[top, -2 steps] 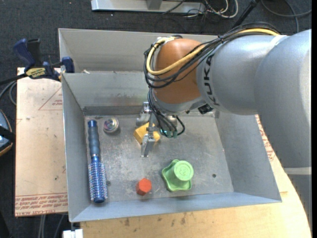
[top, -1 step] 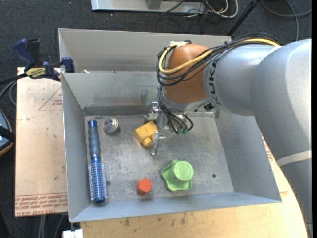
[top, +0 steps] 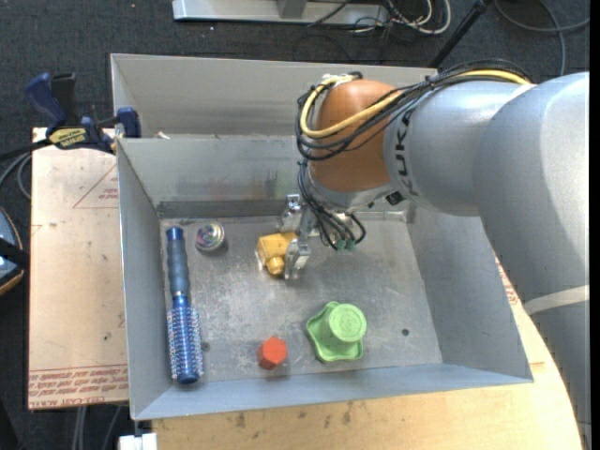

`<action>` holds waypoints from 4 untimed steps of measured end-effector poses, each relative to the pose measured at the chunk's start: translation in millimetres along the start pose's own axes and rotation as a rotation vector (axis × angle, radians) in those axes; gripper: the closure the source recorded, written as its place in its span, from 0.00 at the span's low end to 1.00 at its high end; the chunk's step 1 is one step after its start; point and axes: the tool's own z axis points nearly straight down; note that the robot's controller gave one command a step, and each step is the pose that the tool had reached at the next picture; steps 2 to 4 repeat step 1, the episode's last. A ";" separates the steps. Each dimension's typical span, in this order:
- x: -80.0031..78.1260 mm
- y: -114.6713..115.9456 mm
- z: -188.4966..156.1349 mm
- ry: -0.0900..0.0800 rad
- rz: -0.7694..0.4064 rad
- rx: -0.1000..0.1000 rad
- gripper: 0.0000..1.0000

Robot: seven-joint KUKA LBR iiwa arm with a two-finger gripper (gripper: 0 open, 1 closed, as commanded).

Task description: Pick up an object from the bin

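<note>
The pincer (top: pixel 296 244) is hanging low over the middle of the bin (top: pixel 141 251), just right of a small yellow lump (top: pixel 272 249), its opening being impossible to tell; the grasp step is seemingly proceeding, calling next for closing round the lump and lifting.

Robotics lab, test-cell setup.
1 silver industrial arm (top: pixel 497 139), KUKA lettering on its casing, yellow cabling looped over its orange wrist cover, reaches into 1 grey sheet-metal bin (top: pixel 234 92); dark carpet (top: pixel 56 26) all round, loose black cables (top: pixel 417 3) and a bare metal stand foot (top: pixel 272 7) on the floor behind.
</note>
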 end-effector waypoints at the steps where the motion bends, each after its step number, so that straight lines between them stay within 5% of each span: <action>1: -2.7 13.5 -145.3 0.006 0.033 0.003 1.00; 4: -2.7 13.5 -145.3 0.006 0.033 0.003 1.00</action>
